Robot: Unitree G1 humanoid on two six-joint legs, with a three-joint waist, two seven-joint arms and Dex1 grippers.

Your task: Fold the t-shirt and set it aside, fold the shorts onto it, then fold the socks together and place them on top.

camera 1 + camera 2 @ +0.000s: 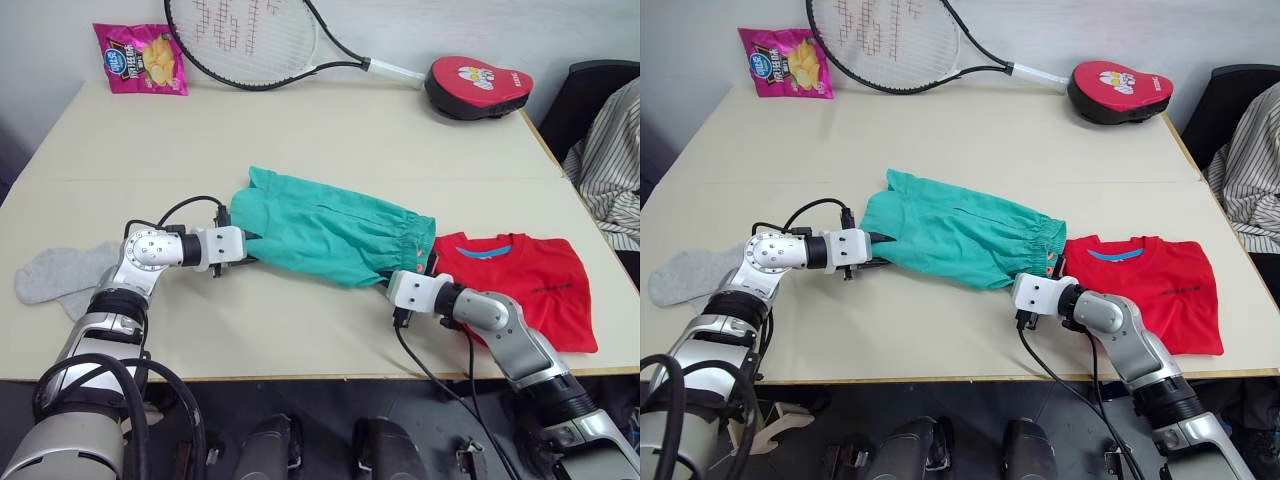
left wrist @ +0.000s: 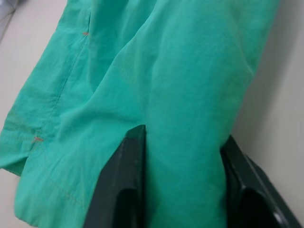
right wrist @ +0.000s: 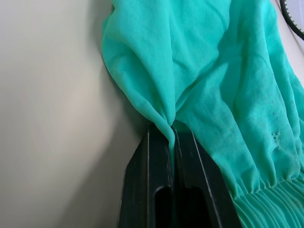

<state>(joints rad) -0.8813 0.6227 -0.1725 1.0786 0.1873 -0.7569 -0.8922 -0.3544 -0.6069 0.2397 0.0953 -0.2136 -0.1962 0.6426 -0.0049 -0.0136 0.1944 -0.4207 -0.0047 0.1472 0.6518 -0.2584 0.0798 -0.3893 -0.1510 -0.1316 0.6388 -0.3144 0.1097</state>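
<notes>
So far one step looks done. On the worktop (image 1: 300, 120), the socks (image 1: 55, 275) lie loose at nine o'clock, unfolded. The left tool (image 1: 243, 252) has its fingers spread around a thick fold of the shorts' (image 1: 330, 235) leg end, with cloth bunched between them. The shorts lie stretched across the centre. The right tool (image 1: 408, 268) is pressed together on a thin pinch of cloth at their waistband end. At four o'clock the t-shirt (image 1: 525, 280) lies folded and set aside. Handling the shorts seems underway; the socks remain.
</notes>
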